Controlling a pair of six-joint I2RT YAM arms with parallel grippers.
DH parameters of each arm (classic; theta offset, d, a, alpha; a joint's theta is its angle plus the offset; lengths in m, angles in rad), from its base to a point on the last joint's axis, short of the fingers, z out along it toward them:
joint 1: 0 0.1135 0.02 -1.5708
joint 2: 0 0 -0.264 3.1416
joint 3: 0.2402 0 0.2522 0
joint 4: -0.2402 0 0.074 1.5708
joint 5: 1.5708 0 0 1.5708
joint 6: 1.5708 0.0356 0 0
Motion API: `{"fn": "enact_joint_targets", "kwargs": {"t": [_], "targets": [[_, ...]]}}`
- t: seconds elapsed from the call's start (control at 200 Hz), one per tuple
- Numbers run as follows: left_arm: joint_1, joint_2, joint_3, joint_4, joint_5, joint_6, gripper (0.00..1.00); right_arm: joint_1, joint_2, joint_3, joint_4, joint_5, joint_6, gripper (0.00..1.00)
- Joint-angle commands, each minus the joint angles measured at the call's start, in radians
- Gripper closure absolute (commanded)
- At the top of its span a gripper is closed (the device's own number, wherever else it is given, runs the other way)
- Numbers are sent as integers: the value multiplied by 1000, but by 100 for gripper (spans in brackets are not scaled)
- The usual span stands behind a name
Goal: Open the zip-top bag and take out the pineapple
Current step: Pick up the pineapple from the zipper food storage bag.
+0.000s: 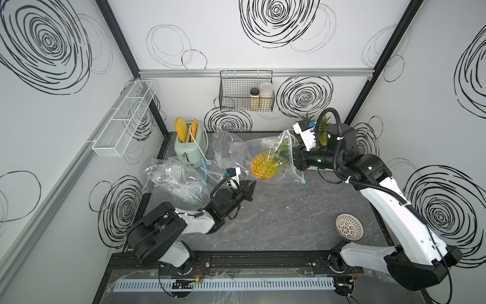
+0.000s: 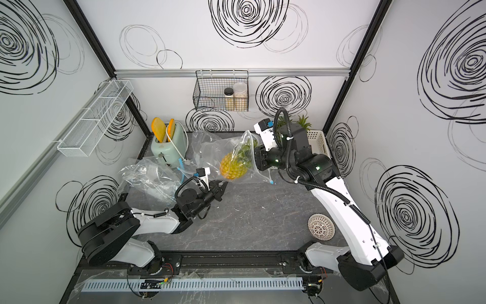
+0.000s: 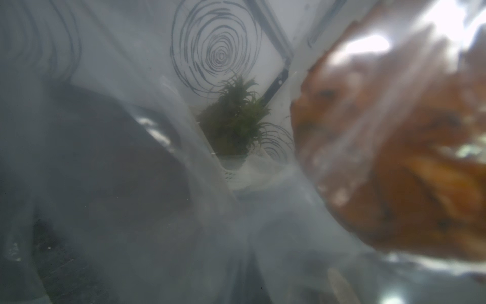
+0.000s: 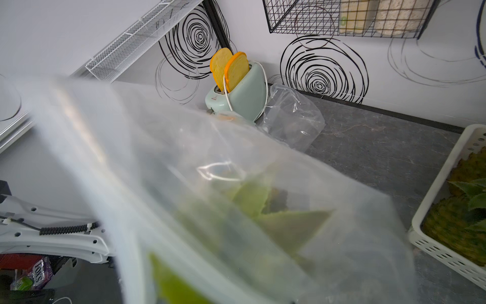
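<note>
At the lower corner of the zip-top bag [image 1: 285, 171], just under the fruit, the left end effector [image 1: 251, 186] has its fingers pressed together. Both top views put the tips against the plastic, but I cannot tell whether any film is caught between them. Its wrist camera is veiled by clear film, with the pineapple [image 3: 394, 158] a close orange blur behind it.

Across from it, the right end effector [image 1: 294, 158] grips the pineapple's crown through the bag's open mouth. The bag hangs around the fruit over the surface [image 1: 289, 218], with a blue slider [image 1: 303, 182] at the near end of its zipper edge. The pineapple lies inside the bag, its yellow body toward the left arm and its green crown toward the right end effector. The right wrist view shows the leaves through the plastic.

Behind that bag, an empty clear bag [image 1: 223, 143] stands beside a mint-green toaster [image 1: 190, 148] with two toast slices [image 1: 184, 130] sticking up. Crumpled clear bags [image 1: 175, 179] lie by the left arm. A perforated bowl [image 1: 349, 227] sits near the right arm's base. In the back right corner, a white slotted basket [image 2: 318, 142] holds spare pineapples [image 4: 452, 223]. A black wire basket [image 1: 228, 105] with two jars [image 1: 259, 98] hangs on the back wall.
</note>
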Motion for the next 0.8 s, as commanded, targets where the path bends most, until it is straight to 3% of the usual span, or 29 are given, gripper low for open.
{"fn": "enact_joint_targets", "kwargs": {"t": [0.0,0.365,0.795], "targets": [[53,-56,69,-205,-42,126,100,0,-51,45,41,-36,-1,100],[224,-149,229,-571,-126,340,100,-4,-97,28,-6,-24,-20,100],[383,-124,414,-655,-180,430,100,-8,-137,-2,-44,-33,-42,100]]}}
